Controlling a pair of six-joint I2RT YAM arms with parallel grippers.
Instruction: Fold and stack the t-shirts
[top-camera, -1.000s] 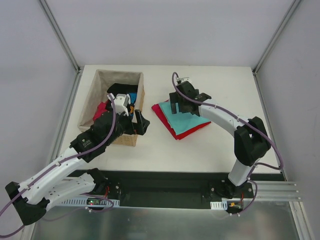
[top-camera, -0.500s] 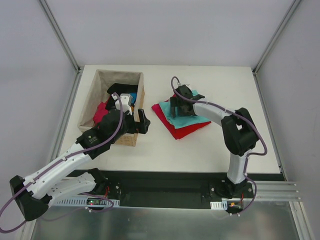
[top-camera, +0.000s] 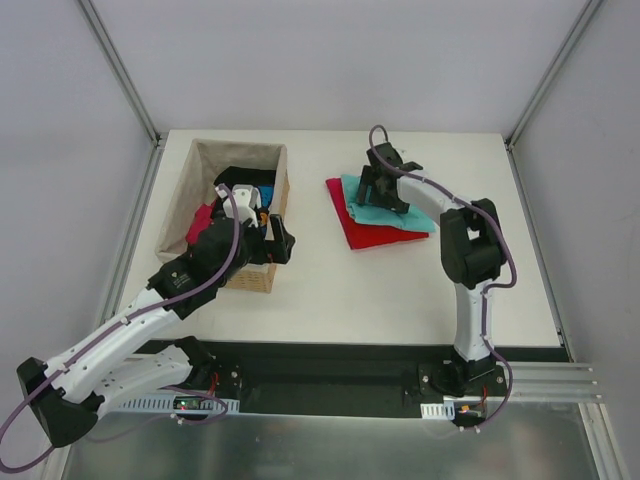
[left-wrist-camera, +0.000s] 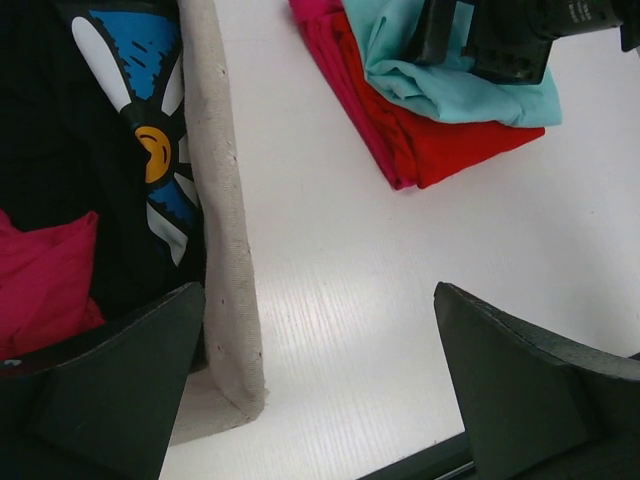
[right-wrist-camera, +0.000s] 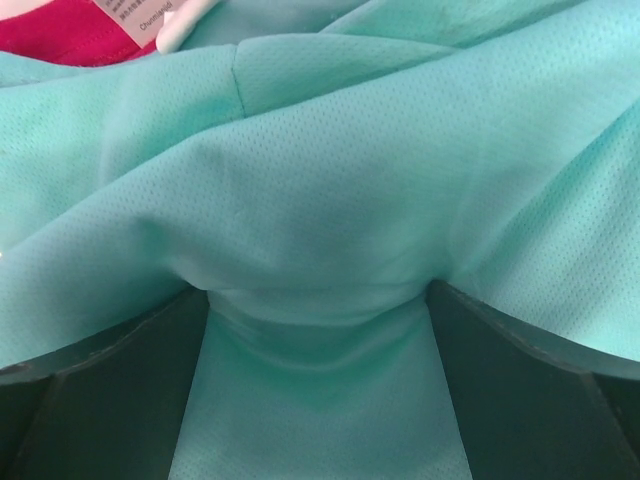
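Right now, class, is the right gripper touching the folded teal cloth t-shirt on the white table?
Touching. The right wrist view shows the teal cloth t-shirt bunched against the open right gripper on both sides, bulging between its jaws.

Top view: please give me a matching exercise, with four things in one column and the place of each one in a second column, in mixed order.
Things
1. teal shirt
2. red shirt
3. black shirt
4. basket

Places
A. inside the basket
B. on the left part of the table
C. under the teal shirt
D. lying on the red shirt

Pairs: 1-D, 2-C, 3-A, 4-B
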